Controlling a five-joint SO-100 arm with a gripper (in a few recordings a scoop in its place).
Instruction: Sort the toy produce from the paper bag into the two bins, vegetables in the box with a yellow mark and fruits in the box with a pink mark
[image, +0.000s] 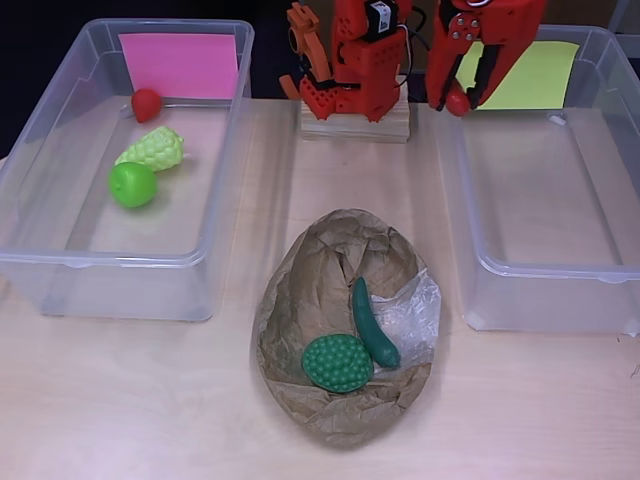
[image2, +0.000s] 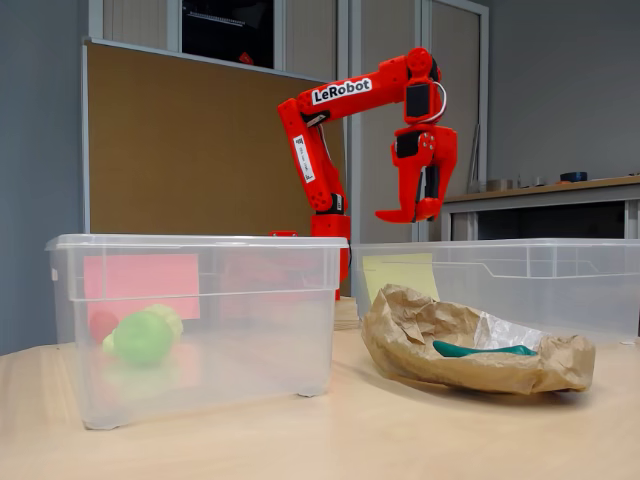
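I found the light wooden table (image: 150, 400) carrying two clear plastic bins: the pink-marked bin (image: 40, 200) at overhead left, the yellow-marked bin (image: 610, 200) at right. A crumpled paper bag (image: 300, 300) lay between them, nearer the front edge. The arm's wooden base block (image: 355, 125) stood at the rear.

I see my red arm (image2: 330, 130) reaching up high, with the word LeRobot on it. Its gripper (image2: 418, 208) hangs in the air above the clear box with the yellow mark (image2: 400, 272); I cannot tell if it holds anything. The clear box with the pink mark (image2: 140, 280) stands on the left, with a green ball (image2: 142, 337) and something red (image2: 101, 324) inside. A crumpled paper bag (image2: 470, 345) lies on the table (image2: 400, 440), and a dark green thing (image2: 480, 349) pokes out of it.
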